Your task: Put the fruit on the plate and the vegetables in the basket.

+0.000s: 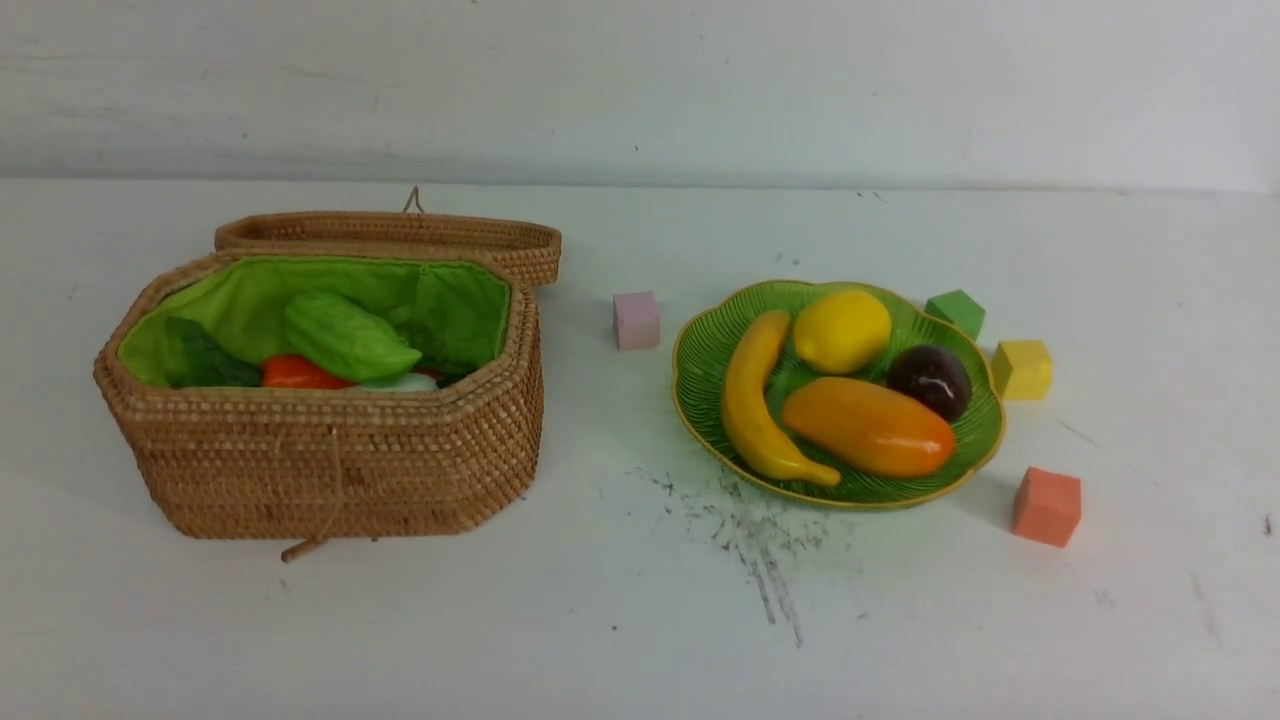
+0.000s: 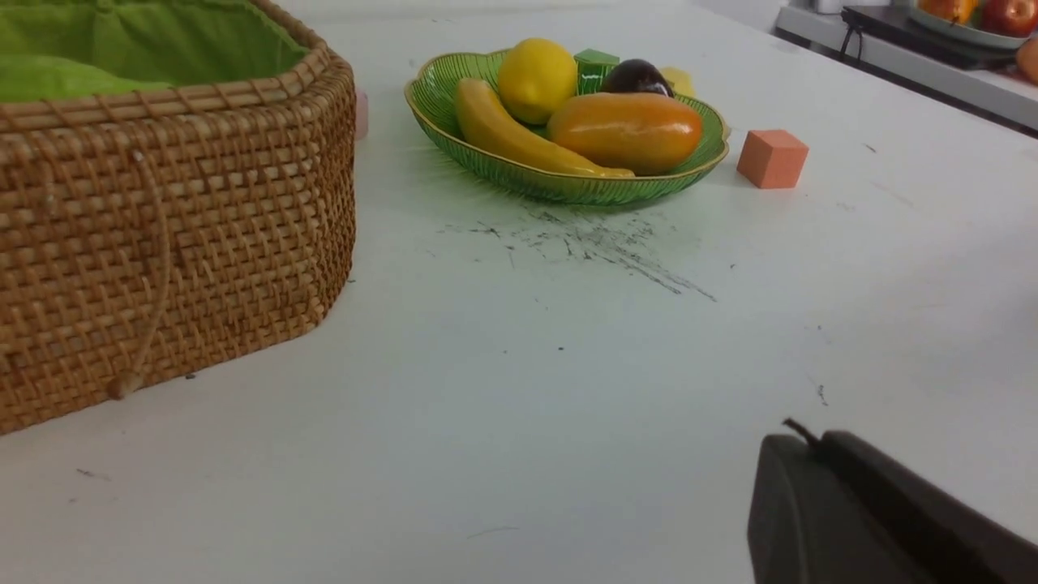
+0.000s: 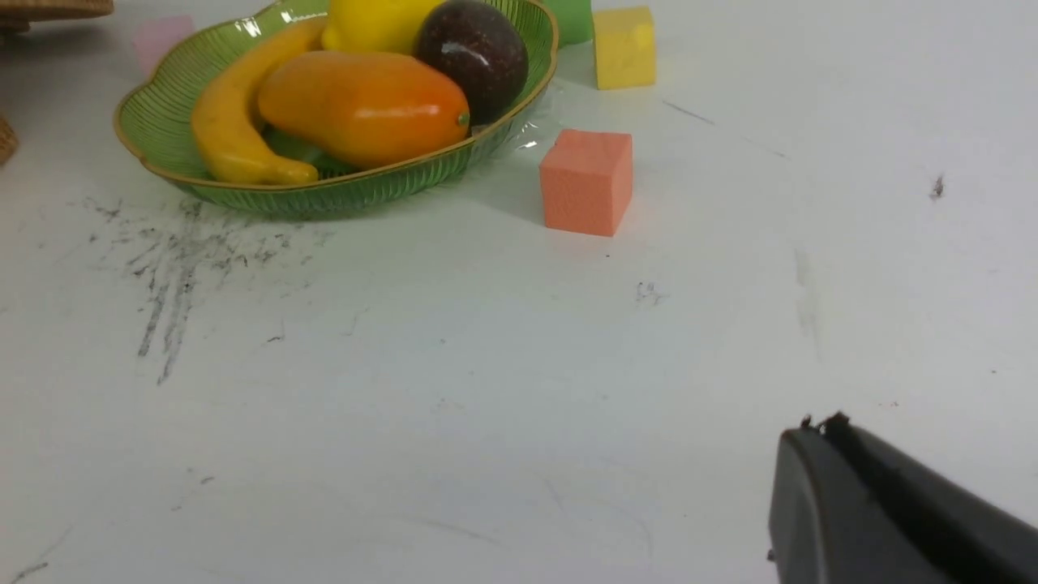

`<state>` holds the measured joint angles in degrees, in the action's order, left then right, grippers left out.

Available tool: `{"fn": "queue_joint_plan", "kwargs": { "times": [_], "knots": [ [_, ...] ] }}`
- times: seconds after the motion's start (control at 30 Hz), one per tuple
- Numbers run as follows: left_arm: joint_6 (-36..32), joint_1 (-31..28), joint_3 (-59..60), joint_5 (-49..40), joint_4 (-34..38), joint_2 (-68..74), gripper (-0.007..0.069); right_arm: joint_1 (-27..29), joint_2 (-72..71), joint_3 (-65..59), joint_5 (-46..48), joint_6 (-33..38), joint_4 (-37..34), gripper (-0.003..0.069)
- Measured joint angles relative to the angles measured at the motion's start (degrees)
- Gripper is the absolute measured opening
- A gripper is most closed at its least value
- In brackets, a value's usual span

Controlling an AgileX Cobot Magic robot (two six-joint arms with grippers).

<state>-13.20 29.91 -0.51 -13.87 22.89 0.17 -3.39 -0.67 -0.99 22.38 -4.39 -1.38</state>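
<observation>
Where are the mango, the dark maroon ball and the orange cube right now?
mango (image 1: 868, 427): front view, middle of its orange body.
dark maroon ball (image 1: 930, 380): front view, centre of its glossy face.
orange cube (image 3: 586, 182): right wrist view, middle of its near face.

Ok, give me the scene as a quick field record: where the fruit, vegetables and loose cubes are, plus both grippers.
plate: holds banana, lemon, mango, maroon ball
basket: lid open; holds gourd, carrot, radish partly hidden
cubes on table: pink, green, yellow, orange
left gripper: shut, empty
right gripper: shut, empty
sorting: looks complete
</observation>
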Motion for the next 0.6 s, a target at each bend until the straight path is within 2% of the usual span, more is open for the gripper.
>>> {"fn": "queue_joint_plan", "kwargs": {
  "times": [0.03, 0.1, 0.13, 0.17, 0.3, 0.43, 0.6],
  "knots": [
    [1.08, -1.75, 0.0, 0.72, -1.1, 0.0, -0.0002, 0.0, 0.0, 0.0, 0.0, 0.0, 0.0, -0.0002],
    [8.32, -9.07, 0.0, 3.13, -7.77, -0.31, -0.0013, 0.0, 0.0, 0.0, 0.0, 0.0, 0.05, 0.0],
    [9.01, -9.63, 0.0, 3.17, -7.77, -0.31, -0.0013, 0.0, 0.0, 0.0, 0.0, 0.0, 0.05, 0.0],
    [15.4, -14.43, 0.15, 2.88, -12.95, -0.67, -0.0013, 0.0, 0.0, 0.0, 0.0, 0.0, 0.05, 0.0002],
    [24.3, -20.2, 1.77, 0.38, -17.94, -0.67, -0.0013, 0.0, 0.0, 0.0, -0.02, 0.0, 0.05, 0.0006],
    [27.14, -21.0, 2.21, -6.95, -18.97, -0.67, -0.0013, 0.0, 0.0, 0.0, -0.07, -0.02, 0.05, 0.001],
    [28.01, -21.0, 2.21, -7.13, -18.97, -0.67, -0.0013, 0.0, 0.0, 0.0, -0.07, -0.02, 0.05, 0.0018]
  ]
}}
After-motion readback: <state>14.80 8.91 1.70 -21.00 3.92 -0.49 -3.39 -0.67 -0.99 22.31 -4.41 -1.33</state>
